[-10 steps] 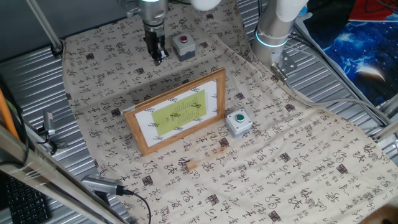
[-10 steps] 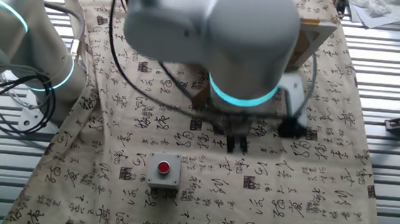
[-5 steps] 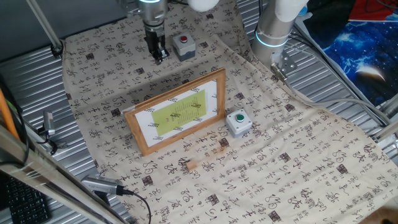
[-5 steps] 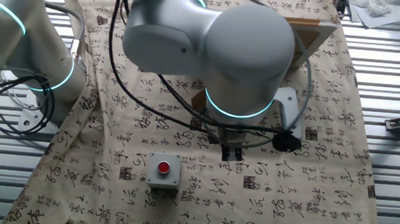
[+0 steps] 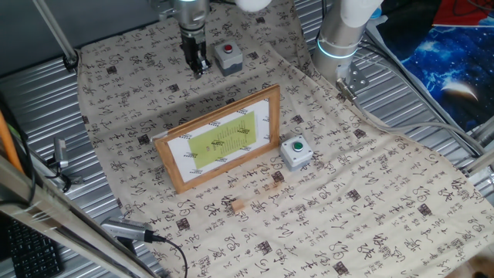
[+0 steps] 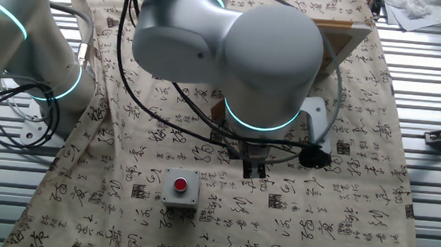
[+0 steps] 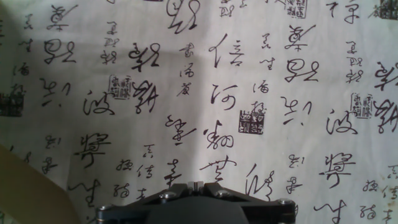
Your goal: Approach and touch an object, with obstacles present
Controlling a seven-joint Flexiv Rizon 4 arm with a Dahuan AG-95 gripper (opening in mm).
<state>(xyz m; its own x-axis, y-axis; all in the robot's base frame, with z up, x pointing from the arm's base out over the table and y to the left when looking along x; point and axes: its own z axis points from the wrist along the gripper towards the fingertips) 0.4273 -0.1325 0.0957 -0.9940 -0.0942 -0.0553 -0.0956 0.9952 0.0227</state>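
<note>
Pincer (image 5: 198, 69) closed, empty, just beside the red-button box (image 5: 228, 56), behind the frame (image 5: 221, 137). Tiny cube (image 5: 238, 206) lies on the far side of the frame, well apart from pincer.

Picture frame (image 6: 345, 39) mostly behind arm

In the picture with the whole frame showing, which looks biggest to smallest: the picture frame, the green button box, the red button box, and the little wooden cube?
1. Picture frame, easily biggest.
2. Green button box and red button box: look about alike, so no ranking.
3. Little wooden cube, smallest.
</note>
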